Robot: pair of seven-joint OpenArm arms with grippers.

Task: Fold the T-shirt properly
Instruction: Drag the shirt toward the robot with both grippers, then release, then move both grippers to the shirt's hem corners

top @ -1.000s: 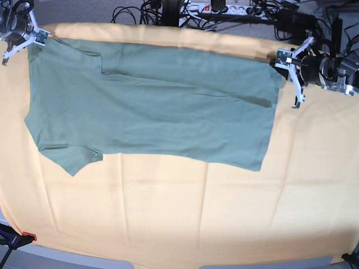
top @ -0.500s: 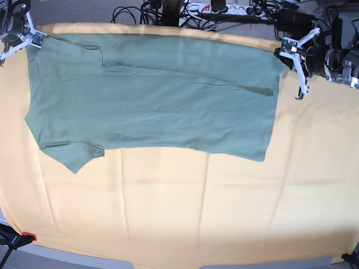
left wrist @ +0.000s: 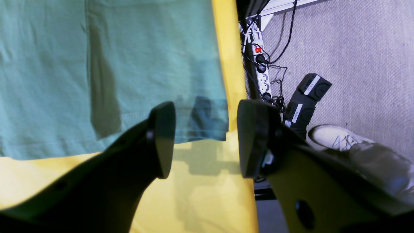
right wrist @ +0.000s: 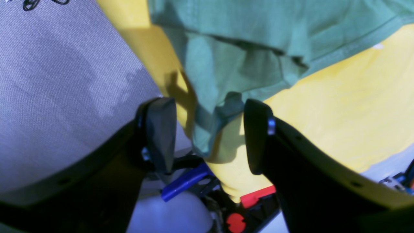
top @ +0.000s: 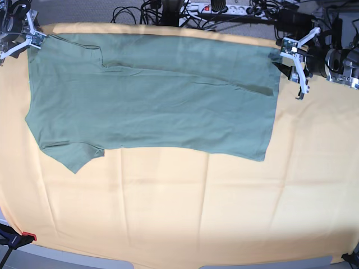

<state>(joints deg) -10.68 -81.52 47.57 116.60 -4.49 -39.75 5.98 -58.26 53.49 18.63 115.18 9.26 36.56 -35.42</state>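
Note:
The sage-green T-shirt (top: pixel 151 101) lies flat across the far half of the table, sleeve at the near left, hem at the right. My left gripper (top: pixel 293 60) hovers at the shirt's far right corner. In the left wrist view it (left wrist: pixel 202 139) stands open, with the T-shirt's hem corner (left wrist: pixel 207 123) lying on the cloth below the gap, touching neither finger. My right gripper (top: pixel 27 39) is at the far left corner. In the right wrist view it (right wrist: pixel 210 136) is open too, and a bunched corner of the T-shirt (right wrist: pixel 226 74) sags between the fingers, ungripped.
A yellow-orange cloth (top: pixel 185 213) covers the table. Behind the far edge are a power strip (top: pixel 224 8) and cables. Foot pedals (left wrist: pixel 307 97) and a shoe (left wrist: pixel 336 139) are on the floor. A clamp (top: pixel 17 238) grips the near left corner.
Both grippers went from shut on the shirt's far corners to open, letting go. Before that they drew the far edge towards the back of the table.

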